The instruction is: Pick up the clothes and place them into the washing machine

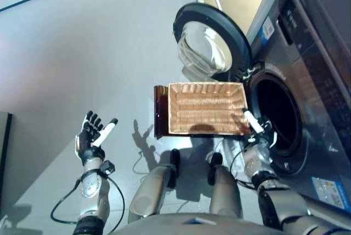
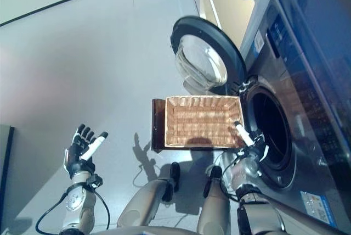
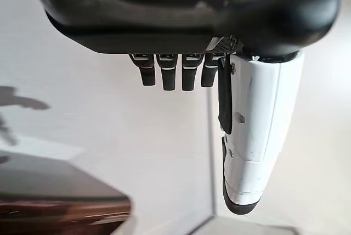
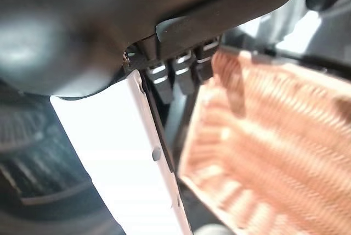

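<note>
Wicker, pale orange-tan and woven in tight ridges, makes up the basket (image 1: 206, 115), which sits on a dark brown stand (image 1: 159, 112) on the grey floor (image 1: 82, 54), just in front of the washer (image 1: 307, 81). The basket holds no clothes, and none show on the floor or in either hand. The washer's round door (image 1: 211, 40) is swung wide, its glass bowl facing out, and the drum opening (image 1: 274, 117) is dark inside; whether any cloth lies within cannot be told from these views.

The right hand (image 1: 258, 128) is at the basket's corner nearest the drum, beside the opening's rim, with its white-covered thumb (image 4: 118, 152) straight. In the right wrist view its fingers (image 4: 184, 76) reach out beside the basket's woven edge and seem straight, open and holding nothing, though the close view leaves this a little unsure.

The left hand (image 1: 92, 133) is held up over the bare floor, well apart from the basket and stand, palm open, fingers (image 3: 164, 73) spread and thumb out, holding nothing.
</note>
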{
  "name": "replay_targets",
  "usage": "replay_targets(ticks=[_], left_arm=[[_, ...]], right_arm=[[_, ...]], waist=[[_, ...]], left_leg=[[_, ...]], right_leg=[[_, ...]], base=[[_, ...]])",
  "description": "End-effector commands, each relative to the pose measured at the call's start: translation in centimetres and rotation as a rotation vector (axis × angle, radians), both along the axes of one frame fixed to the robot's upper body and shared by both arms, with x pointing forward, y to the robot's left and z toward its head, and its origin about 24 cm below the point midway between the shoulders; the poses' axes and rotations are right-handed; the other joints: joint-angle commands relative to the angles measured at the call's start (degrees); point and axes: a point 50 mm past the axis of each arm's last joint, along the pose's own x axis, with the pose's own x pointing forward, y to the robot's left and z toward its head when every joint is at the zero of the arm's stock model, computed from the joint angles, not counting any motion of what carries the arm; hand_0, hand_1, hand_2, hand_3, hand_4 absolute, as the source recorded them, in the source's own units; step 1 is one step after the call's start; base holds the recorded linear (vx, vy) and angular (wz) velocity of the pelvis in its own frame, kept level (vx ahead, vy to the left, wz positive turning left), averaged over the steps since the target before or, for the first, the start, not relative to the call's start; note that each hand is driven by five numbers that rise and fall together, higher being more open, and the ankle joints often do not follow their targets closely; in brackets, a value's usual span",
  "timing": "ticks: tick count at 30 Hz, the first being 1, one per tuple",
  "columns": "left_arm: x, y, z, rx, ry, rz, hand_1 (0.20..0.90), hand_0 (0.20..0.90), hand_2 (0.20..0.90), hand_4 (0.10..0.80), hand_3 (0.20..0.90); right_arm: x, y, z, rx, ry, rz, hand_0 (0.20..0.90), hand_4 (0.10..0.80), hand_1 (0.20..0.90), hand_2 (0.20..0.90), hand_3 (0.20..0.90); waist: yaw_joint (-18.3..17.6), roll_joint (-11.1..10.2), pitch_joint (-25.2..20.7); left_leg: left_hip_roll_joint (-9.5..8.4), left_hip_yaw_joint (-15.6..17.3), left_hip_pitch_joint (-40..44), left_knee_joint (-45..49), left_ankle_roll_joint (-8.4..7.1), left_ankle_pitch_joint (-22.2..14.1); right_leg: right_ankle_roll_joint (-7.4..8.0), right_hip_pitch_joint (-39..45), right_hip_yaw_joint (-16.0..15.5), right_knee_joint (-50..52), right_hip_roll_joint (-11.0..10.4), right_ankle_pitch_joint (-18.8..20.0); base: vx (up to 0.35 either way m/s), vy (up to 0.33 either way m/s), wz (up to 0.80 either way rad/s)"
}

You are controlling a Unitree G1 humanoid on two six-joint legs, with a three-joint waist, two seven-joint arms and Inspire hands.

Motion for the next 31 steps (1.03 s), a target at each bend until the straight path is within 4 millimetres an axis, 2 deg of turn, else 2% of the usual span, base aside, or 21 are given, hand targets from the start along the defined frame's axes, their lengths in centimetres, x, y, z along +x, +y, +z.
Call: replay_targets(ticks=[1, 3, 4, 5, 7, 8, 9, 10, 11, 12, 13, 14, 15, 16, 17, 18, 20, 21, 24, 25, 31], left_arm=[[-0.7, 1.7, 0.1, 0.079, 0.021, -0.027, 0.900, 0.900, 0.900, 0.800, 0.900], [-2.8, 1.2, -2.6, 0.062, 0.195, -0.086, 0.900, 0.900, 0.900, 0.800, 0.900], [-2.7, 1.2, -2.6, 0.062, 0.194, -0.086, 0.900, 0.900, 0.900, 0.800, 0.900], [-4.6, 0.8, -4.5, 0.036, 0.331, -0.126, 0.900, 0.900, 0.900, 0.800, 0.900], [-6.9, 0.2, -6.3, 0.043, 0.499, -0.179, 0.900, 0.900, 0.900, 0.800, 0.900], [-7.5, 0.1, -6.7, 0.036, 0.541, -0.183, 0.900, 0.900, 0.900, 0.800, 0.900], [-7.5, 0.1, -6.7, 0.036, 0.541, -0.183, 0.900, 0.900, 0.900, 0.800, 0.900], [-8.9, 0.0, -7.6, 0.032, 0.636, -0.203, 0.900, 0.900, 0.900, 0.800, 0.900], [-9.6, -0.3, -7.9, 0.044, 0.682, -0.243, 0.900, 0.900, 0.900, 0.800, 0.900], [-9.6, -0.3, -7.9, 0.044, 0.682, -0.244, 0.900, 0.900, 0.900, 0.800, 0.900], [-10.3, -0.6, -8.2, 0.050, 0.724, -0.280, 0.900, 0.900, 0.900, 0.800, 0.900], [-11.7, -1.2, -8.8, 0.038, 0.796, -0.326, 0.900, 0.900, 0.900, 0.800, 0.900], [-12.1, -1.4, -9.0, 0.043, 0.830, -0.342, 0.900, 0.900, 0.900, 0.800, 0.900], [-12.1, -1.4, -9.0, 0.044, 0.830, -0.342, 0.900, 0.900, 0.900, 0.800, 0.900], [-12.9, -1.8, -9.2, 0.032, 0.869, -0.353, 0.900, 0.900, 0.900, 0.800, 0.900], [-12.9, -1.8, -9.2, 0.032, 0.869, -0.353, 0.900, 0.900, 0.900, 0.800, 0.900], [-13.4, -2.1, -9.5, 0.042, 0.912, -0.396, 0.900, 0.900, 0.900, 0.800, 0.900], [-13.7, -2.5, -9.6, 0.048, 0.932, -0.420, 0.900, 0.900, 0.900, 0.800, 0.900], [-13.9, -2.7, -9.7, 0.040, 0.941, -0.421, 0.900, 0.900, 0.900, 0.800, 0.900], [-13.9, -2.8, -9.7, 0.039, 0.948, -0.423, 0.900, 0.900, 0.900, 0.800, 0.900], [-13.4, -2.9, -9.7, 0.046, 0.946, -0.442, 0.900, 0.900, 0.900, 0.800, 0.900]], right_arm=[[-0.5, -0.6, 0.5, -0.110, -0.017, 0.104, 0.900, 0.800, 0.900, 0.900, 0.900], [-2.6, -0.4, -1.1, -0.180, 0.115, 0.219, 0.900, 0.800, 0.900, 0.900, 0.900], [-2.6, -0.4, -1.1, -0.181, 0.115, 0.219, 0.900, 0.800, 0.900, 0.900, 0.900], [-3.1, 0.7, -1.4, -0.322, 0.191, 0.416, 0.900, 0.800, 0.900, 0.900, 0.900], [-5.1, 1.1, -2.9, -0.425, 0.324, 0.568, 0.900, 0.800, 0.900, 0.900, 0.900], [-5.6, 1.6, -3.2, -0.488, 0.362, 0.646, 0.900, 0.800, 0.900, 0.900, 0.900], [-5.6, 1.6, -3.2, -0.488, 0.362, 0.646, 0.900, 0.800, 0.900, 0.900, 0.900], [-7.2, 2.5, -4.0, -0.580, 0.436, 0.828, 0.900, 0.800, 0.900, 0.900, 0.900], [-8.3, 2.7, -4.5, -0.642, 0.482, 0.912, 0.900, 0.800, 0.900, 0.900, 0.900], [-8.3, 2.7, -4.5, -0.642, 0.482, 0.911, 0.900, 0.800, 0.900, 0.900, 0.900], [-10.0, 2.5, -5.2, -0.662, 0.545, 0.950, 0.900, 0.800, 0.900, 0.900, 0.900], [-13.3, 2.1, -6.7, -0.599, 0.681, 0.950, 0.900, 0.800, 0.900, 0.900, 0.900], [-14.6, 1.9, -7.1, -0.572, 0.740, 0.930, 0.900, 0.800, 0.900, 0.900, 0.900], [-14.7, 1.9, -7.1, -0.572, 0.740, 0.930, 0.900, 0.800, 0.900, 0.900, 0.900], [-16.6, 1.9, -7.9, -0.531, 0.822, 0.929, 0.900, 0.800, 0.900, 0.900, 0.900], [-16.6, 1.9, -7.9, -0.531, 0.822, 0.929, 0.900, 0.800, 0.900, 0.900, 0.900], [-18.5, 2.0, -8.4, -0.520, 0.908, 0.964, 0.900, 0.800, 0.900, 0.900, 0.900], [-20.3, 1.9, -8.7, -0.494, 0.980, 0.967, 0.900, 0.800, 0.900, 0.900, 0.900], [-21.3, 1.7, -8.8, -0.455, 1.019, 0.930, 0.900, 0.800, 0.900, 0.900, 0.900], [-21.7, 1.1, -8.7, -0.418, 1.039, 0.853, 0.900, 0.800, 0.900, 0.900, 0.900], [-21.7, 0.9, -8.7, -0.392, 1.037, 0.805, 0.900, 0.800, 0.900, 0.900, 0.900]], waist=[[-0.59, -1.24, -4.81], [-1.37, -2.24, -6.96], [-1.37, -2.17, -7.05], [-2.07, -2.76, -8.36], [-2.71, -3.42, -9.45], [-2.90, -3.64, -10.21], [-2.90, -3.63, -10.24], [-3.41, -4.09, -11.76], [-3.63, -4.20, -12.31], [-3.64, -4.18, -12.48], [-3.98, -4.27, -13.13], [-4.36, -4.37, -14.41], [-4.63, -4.36, -14.83], [-4.61, -4.36, -14.78], [-4.91, -4.36, -15.72], [-4.91, -4.36, -15.67], [-5.13, -4.38, -16.75], [-5.34, -4.08, -17.80], [-5.63, -4.10, -17.85], [-5.84, -4.15, -18.13], [-6.18, -4.36, -19.07]], left_leg=[[1.27, -1.34, -0.78, -4.04, -4.60, 2.23], [1.49, -1.46, 2.88, -6.48, -4.81, 2.54], [1.54, -1.51, 2.79, -6.69, -4.80, 2.81], [1.69, -1.38, 5.05, -7.94, -4.80, 3.03], [1.78, -1.02, 7.25, -8.76, -4.76, 2.83], [1.87, -0.75, 8.04, -9.40, -4.68, 2.92], [1.87, -0.75, 8.01, -9.40, -4.69, 2.93], [1.92, -0.15, 9.71, -10.26, -4.71, 2.78], [1.91, -0.04, 10.85, -10.59, -4.70, 2.57], [1.93, -0.07, 10.65, -10.66, -4.69, 2.71], [2.01, 0.32, 11.59, -11.20, -4.76, 2.75], [1.97, 0.72, 13.09, -12.12, -4.78, 2.67], [1.89, 0.92, 13.79, -12.45, -4.84, 2.71], [1.89, 0.93, 13.88, -12.49, -4.84, 2.72], [1.77, 1.17, 14.96, -13.49, -4.94, 2.88], [1.77, 1.16, 15.05, -13.55, -4.94, 2.90], [1.70, 1.44, 15.99, -14.99, -5.15, 3.26], [1.66, 1.65, 17.00, -16.51, -5.29, 3.76], [1.83, 1.79, 18.10, -16.93, -5.45, 4.03], [1.69, 1.71, 18.91, -16.56, -5.17, 3.71], [1.65, 1.87, 20.55, -16.30, -4.86, 2.66]], right_leg=[[-1.35, 6.22, -2.78, -6.50, 1.80, -0.87], [-0.87, 9.90, -3.37, -9.44, 2.33, -0.24], [-0.89, 9.90, -3.44, -9.78, 2.42, 0.10], [-0.50, 12.08, -3.29, -11.59, 2.81, 0.60], [-0.17, 14.29, -3.32, -12.87, 3.02, 0.84], [0.05, 15.11, -3.35, -13.80, 3.20, 1.22], [0.05, 15.09, -3.35, -13.82, 3.21, 1.24], [0.41, 16.74, -3.03, -15.06, 3.38, 1.51], [0.59, 17.83, -2.92, -15.55, 3.45, 1.48], [0.58, 17.70, -2.95, -15.73, 3.49, 1.67], [0.78, 18.66, -2.97, -16.38, 3.48, 1.88], [0.98, 20.12, -2.70, -17.58, 3.68, 2.19], [1.10, 20.83, -2.65, -18.15, 3.74, 2.51], [1.10, 20.92, -2.65, -18.20, 3.75, 2.53], [1.42, 21.84, -2.32, -19.79, 3.72, 3.42], [1.42, 21.95, -2.33, -19.89, 3.73, 3.46], [1.68, 22.75, -1.82, -21.86, 3.66, 4.59], [1.86, 23.63, -1.65, -23.01, 3.64, 4.84], [1.68, 24.31, -1.57, -22.48, 3.61, 4.58], [1.69, 25.24, -1.41, -22.15, 3.59, 4.46], [1.80, 26.72, -1.29, -22.02, 3.35, 4.12]], base=[[0.124, -0.056, 0.06], [0.103, -0.038, 0.09], [0.061, -0.024, -0.01], [0.051, -0.018, -0.07], [0.058, -0.030, -0.05], [0.032, -0.022, -0.04], [0.056, -0.024, -0.04], [0.060, -0.032, -0.10], [0.058, -0.031, -0.09], [0.029, -0.023, -0.08], [0.048, -0.026, -0.04], [0.055, -0.038, -0.04], [0.047, -0.030, -0.02], [0.004, -0.025, -0.04], [0.001, -0.013, -0.06], [-0.009, -0.021, -0.13], [-0.001, -0.012, -0.13], [0.013, -0.007, -0.08], [0.008, -0.011, 0.00], [0.048, -0.034, 0.01], [0.009, -0.005, 0.00]])
